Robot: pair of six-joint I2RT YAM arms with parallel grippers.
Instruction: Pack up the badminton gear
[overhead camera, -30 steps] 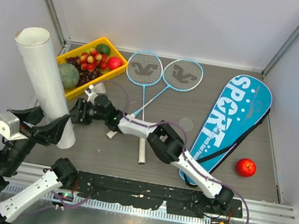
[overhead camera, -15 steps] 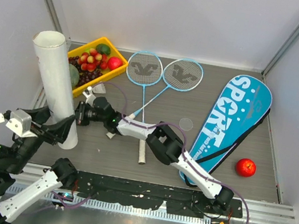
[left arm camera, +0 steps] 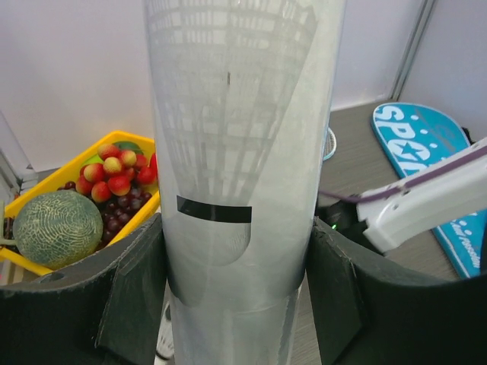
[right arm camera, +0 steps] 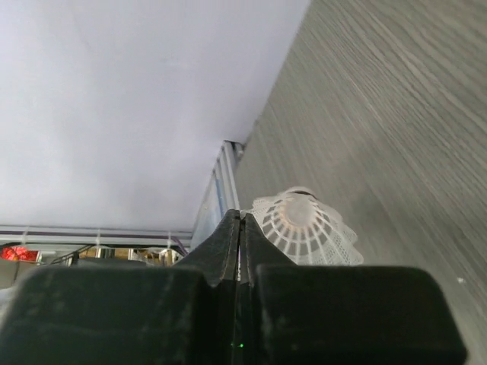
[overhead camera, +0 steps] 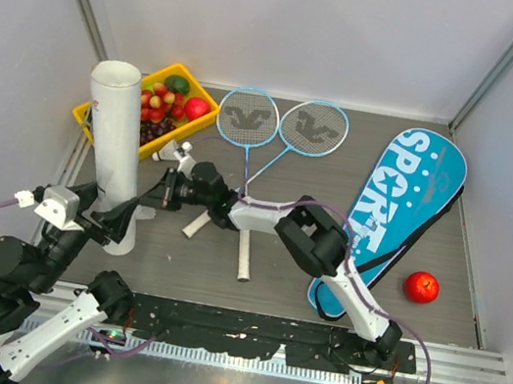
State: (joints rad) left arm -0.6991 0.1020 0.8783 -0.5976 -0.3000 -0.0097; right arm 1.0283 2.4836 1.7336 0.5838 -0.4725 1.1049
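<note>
Clamping the long white cylinder tube (left arm camera: 243,152) upright, left gripper (left arm camera: 236,293); right gripper (right arm camera: 240,222) is pinched together, white feather shuttlecock (right arm camera: 306,228) right at its tips.

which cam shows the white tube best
Top external: the whole white tube shows end to end, nearly upright, open top included. Left wrist shows only its middle section, close up between the fingers. Right wrist shows none of it.

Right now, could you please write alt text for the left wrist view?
A tall white tube, clamped upright between the black left fingers, fills the middle. Behind it, a yellow tray of fruit with a melon sits left; the blue SPORT bag and the right arm show at right.
</note>
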